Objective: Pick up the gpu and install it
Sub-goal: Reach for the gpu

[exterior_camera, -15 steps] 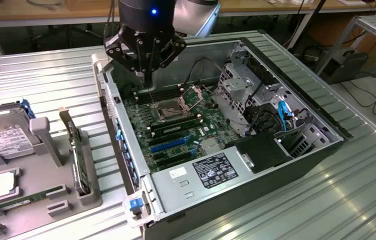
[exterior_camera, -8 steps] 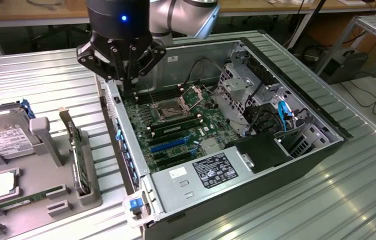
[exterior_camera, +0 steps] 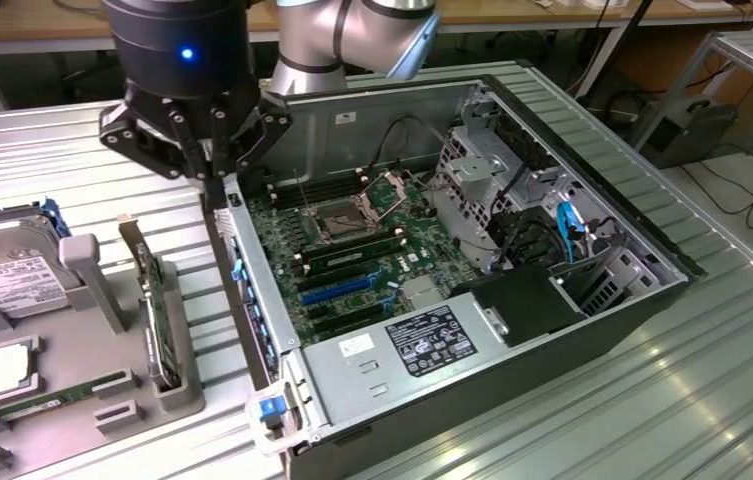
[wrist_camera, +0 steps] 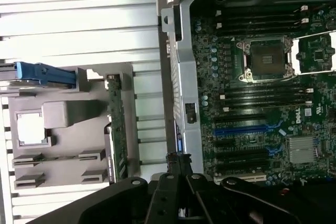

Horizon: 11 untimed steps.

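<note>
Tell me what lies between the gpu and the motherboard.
In the wrist view, a bare strip of ribbed table, then the case's rear wall, separate the gpu from the motherboard.

The tabletop [exterior_camera: 696, 400] was ribbed metal with a dull silver sheen. The computer case [exterior_camera: 390, 115] showed bare grey sheet metal inside. The holder [exterior_camera: 183, 400] looked like matt grey plastic. The gpu [exterior_camera: 156, 320] showed a thin green circuit board and a silver metal bracket. The tool [exterior_camera: 220, 178] was black and faintly glossy.

Gpu [exterior_camera: 156, 320] [wrist_camera: 118, 135]: thin green-edged card, upright on edge in grey holder beside computer case.
</note>
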Motion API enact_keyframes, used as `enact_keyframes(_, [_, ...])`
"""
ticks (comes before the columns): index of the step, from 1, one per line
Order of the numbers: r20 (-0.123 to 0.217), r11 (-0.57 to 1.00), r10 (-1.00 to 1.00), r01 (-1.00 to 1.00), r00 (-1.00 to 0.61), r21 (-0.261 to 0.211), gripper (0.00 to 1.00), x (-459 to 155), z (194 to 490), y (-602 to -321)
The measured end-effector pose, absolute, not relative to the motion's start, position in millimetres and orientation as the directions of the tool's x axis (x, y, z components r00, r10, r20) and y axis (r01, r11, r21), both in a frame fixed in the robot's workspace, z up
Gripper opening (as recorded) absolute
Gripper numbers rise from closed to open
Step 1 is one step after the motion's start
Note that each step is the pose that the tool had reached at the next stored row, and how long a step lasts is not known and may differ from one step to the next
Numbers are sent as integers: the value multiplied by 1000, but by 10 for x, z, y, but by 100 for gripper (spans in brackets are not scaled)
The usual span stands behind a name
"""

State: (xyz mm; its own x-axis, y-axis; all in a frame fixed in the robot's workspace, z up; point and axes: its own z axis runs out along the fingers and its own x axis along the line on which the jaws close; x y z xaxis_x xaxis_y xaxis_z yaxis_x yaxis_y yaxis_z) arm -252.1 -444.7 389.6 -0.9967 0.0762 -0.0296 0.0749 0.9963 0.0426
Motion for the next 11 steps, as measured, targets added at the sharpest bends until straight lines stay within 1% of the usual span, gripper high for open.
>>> enact_keyframes(11, [-30,997,76,75,-997,34,11,-3198,3720,-4476])
